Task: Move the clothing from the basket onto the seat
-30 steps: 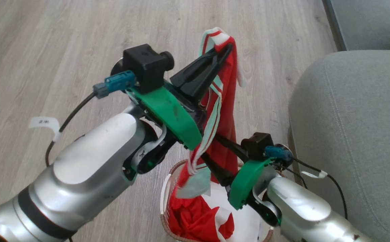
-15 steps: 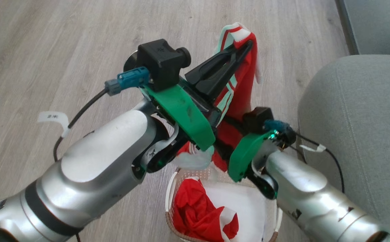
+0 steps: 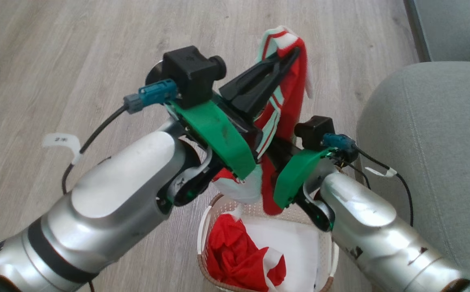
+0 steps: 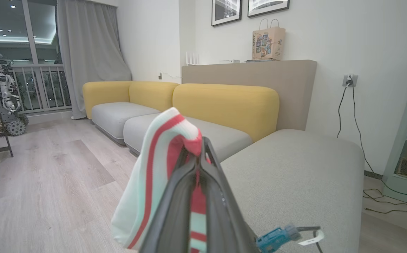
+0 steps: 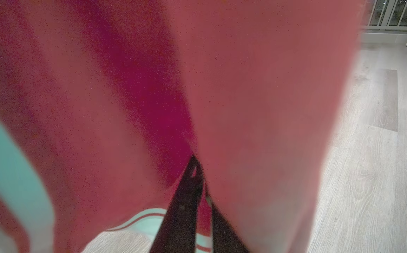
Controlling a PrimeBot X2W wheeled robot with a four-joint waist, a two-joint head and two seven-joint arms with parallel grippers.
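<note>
My left gripper (image 3: 295,52) is clamped on the striped white-and-red band of a red garment (image 3: 289,97) and holds it high above the basket (image 3: 202,233). In the left wrist view its fingers (image 4: 177,211) meet at the tips, with the band folded over them. My right gripper (image 5: 194,167) sits lower on the same garment. In the right wrist view its fingers come together to a point with red cloth caught between them, and blurred fabric hangs close to the lens. The garment's lower end hangs just over the basket's far rim.

Inside the basket, a second red garment (image 3: 235,255) with a white patch lies crumpled against the left side. Under it is a flat white liner (image 3: 299,247), bare on the right half of the basket floor. The basket stands on the wooden floor (image 3: 56,61), and the grey-green seat (image 3: 433,154) is just beside it on my right.
</note>
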